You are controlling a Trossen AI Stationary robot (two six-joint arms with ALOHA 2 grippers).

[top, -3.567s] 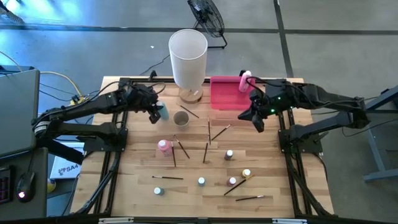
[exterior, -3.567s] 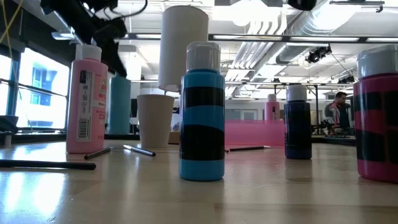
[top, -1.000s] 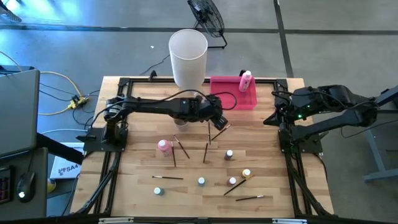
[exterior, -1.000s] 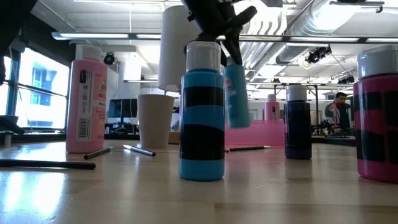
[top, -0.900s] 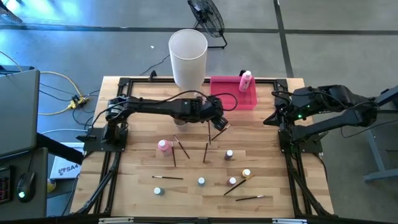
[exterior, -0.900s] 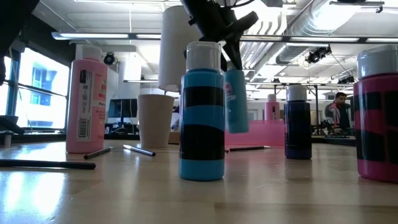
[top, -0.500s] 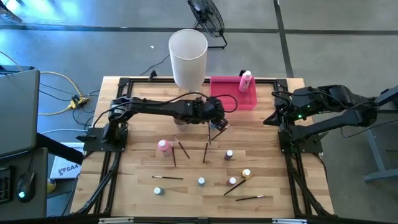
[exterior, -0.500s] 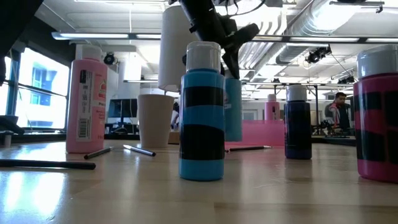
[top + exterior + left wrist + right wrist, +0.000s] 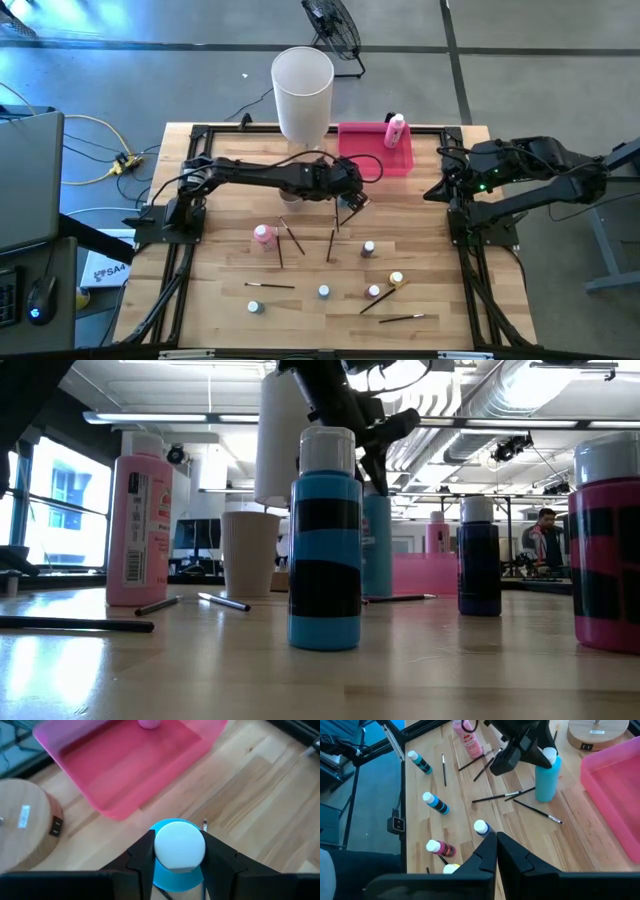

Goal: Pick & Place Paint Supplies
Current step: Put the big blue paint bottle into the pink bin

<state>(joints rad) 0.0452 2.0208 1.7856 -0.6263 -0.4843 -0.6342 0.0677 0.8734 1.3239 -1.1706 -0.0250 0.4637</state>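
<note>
The left gripper (image 9: 179, 851) clamps the white cap of the teal paint bottle (image 9: 546, 781) standing on the bench (image 9: 430, 290) just beside the pink tray (image 9: 370, 160), its label unreadable, while the right gripper (image 9: 496, 839), jaws closed and empty, waits at the bench's right edge.

A tall white cylinder (image 9: 302, 90) stands beside a pink tray (image 9: 366, 152) — a paper cup (image 9: 250, 552) nearby.

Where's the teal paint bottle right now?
The teal bottle is gripped at its cap by the left gripper, mid-table just in front of the pink tray, among scattered paintbrushes.
</note>
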